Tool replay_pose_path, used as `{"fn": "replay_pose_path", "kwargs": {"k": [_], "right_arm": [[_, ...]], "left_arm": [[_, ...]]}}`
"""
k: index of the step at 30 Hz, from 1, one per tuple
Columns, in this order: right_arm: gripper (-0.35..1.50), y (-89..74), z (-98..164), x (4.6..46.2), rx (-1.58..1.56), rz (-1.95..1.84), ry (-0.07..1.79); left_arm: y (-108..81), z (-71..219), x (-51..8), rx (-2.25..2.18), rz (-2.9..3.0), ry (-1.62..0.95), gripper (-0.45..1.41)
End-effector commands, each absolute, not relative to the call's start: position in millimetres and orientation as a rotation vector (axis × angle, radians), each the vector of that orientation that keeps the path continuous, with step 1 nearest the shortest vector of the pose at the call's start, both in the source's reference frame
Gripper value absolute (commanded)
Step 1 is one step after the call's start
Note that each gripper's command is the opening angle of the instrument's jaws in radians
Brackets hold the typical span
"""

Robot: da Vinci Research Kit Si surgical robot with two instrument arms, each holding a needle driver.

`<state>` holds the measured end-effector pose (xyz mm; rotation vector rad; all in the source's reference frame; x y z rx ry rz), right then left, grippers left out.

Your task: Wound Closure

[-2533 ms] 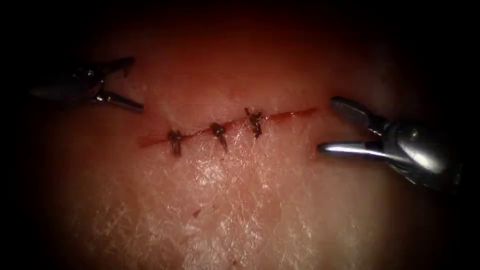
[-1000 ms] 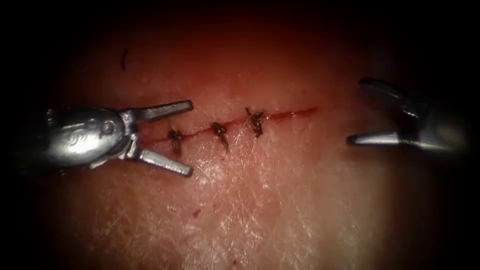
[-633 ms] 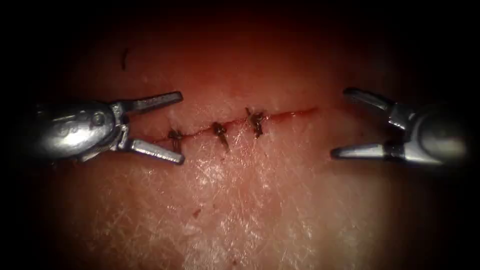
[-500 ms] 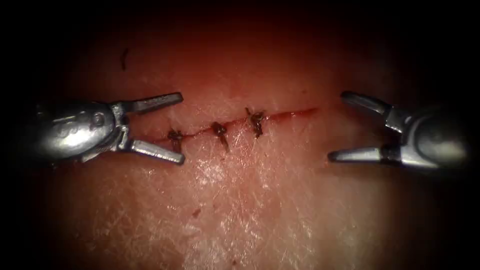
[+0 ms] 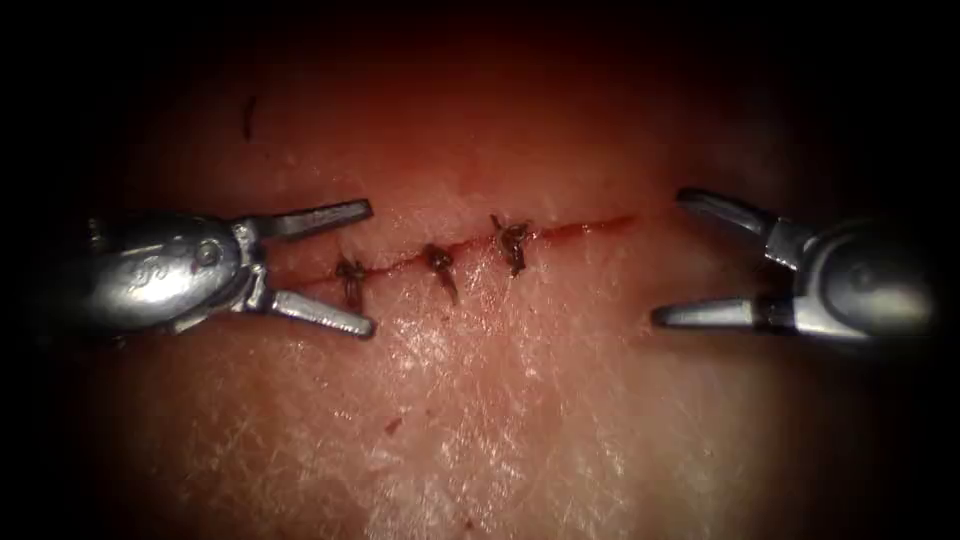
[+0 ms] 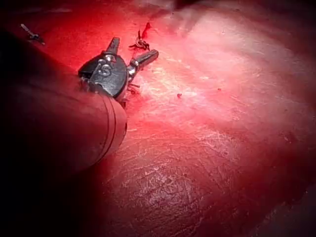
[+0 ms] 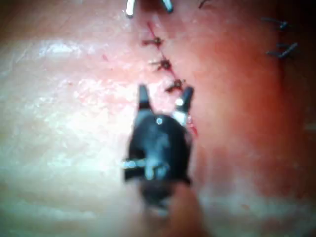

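Note:
The cut (image 5: 585, 228) runs across the tissue (image 5: 480, 400), rising to the right, and three dark knotted stitches (image 5: 437, 260) cross it. My left tool (image 5: 370, 268) sits at the cut's left end with its jaws open, straddling the leftmost stitch (image 5: 350, 272) and holding nothing. My right tool (image 5: 668, 257) stands just beyond the cut's right end, jaws open and empty. In the left wrist view the left tool (image 6: 133, 49) lies open beside a knot (image 6: 141, 44). In the right wrist view the right tool (image 7: 164, 94) stands open near the nearest stitch (image 7: 175, 85).
Red fluid lines the unstitched right stretch of the cut. A short cut end of thread (image 5: 248, 115) lies on the tissue at the far upper left. Older dark stitches (image 7: 281, 49) sit on a separate line beside the cut.
The left tool came in from the upper left to the cut's left end, then settled slightly lower. The right tool drew back right, returned, and has barely moved since. Both stayed open.

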<state>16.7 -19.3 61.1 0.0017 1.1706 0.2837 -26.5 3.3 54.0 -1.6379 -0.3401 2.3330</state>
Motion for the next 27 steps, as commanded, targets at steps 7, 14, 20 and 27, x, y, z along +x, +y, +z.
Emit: {"fn": "replay_pose_path", "kwargs": {"k": [7,14,20,27], "right_arm": [[1.43,-19.8,61.7,17.3,0.004,0.283,1.173],[1.34,-20.0,61.7,17.8,0.109,0.447,1.272],[1.35,-20.8,61.0,19.0,0.046,0.290,1.279],[1.30,-21.1,61.6,18.9,-0.007,0.221,1.225]], "left_arm": [[3.2,54.5,-27.0,-1.640,2.332,-0.343,0.62],[3.2,54.6,-27.0,-1.621,2.306,-0.366,0.58],[2.5,56.8,-27.5,-1.570,2.233,-0.414,0.44],[3.1,54.8,-23.6,-1.393,2.218,-0.455,0.42]]}}
